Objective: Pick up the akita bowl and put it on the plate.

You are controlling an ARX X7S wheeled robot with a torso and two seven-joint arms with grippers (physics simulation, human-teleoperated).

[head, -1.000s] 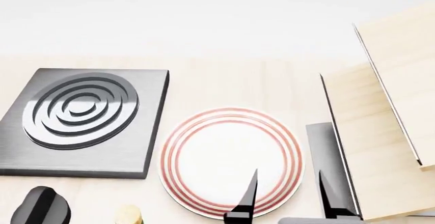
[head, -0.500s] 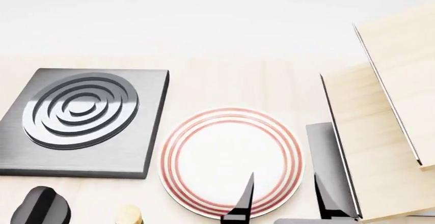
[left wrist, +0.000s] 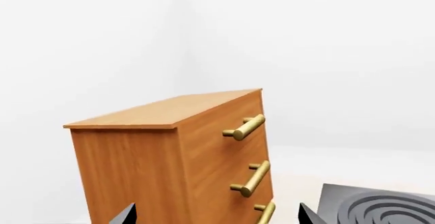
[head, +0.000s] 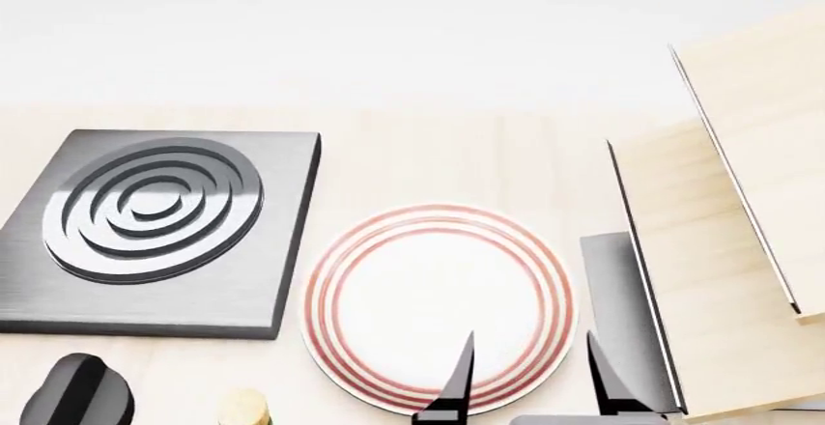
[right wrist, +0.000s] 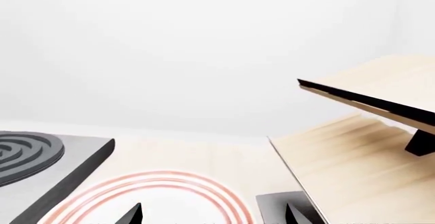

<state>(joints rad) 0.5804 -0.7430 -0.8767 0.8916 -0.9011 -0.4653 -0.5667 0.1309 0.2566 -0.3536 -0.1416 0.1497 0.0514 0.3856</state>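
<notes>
White, red-ringed round plate (head: 439, 307) lies bare; my right jaws (head: 528, 379) hover spread and empty, so I should first find the unseen akita bowl.

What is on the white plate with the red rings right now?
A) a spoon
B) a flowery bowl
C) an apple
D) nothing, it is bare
D: in the head view the plate shows only its plain white middle inside the red rings, with no bowl or anything else resting on it; the right gripper merely shows in front of its near edge.
</notes>
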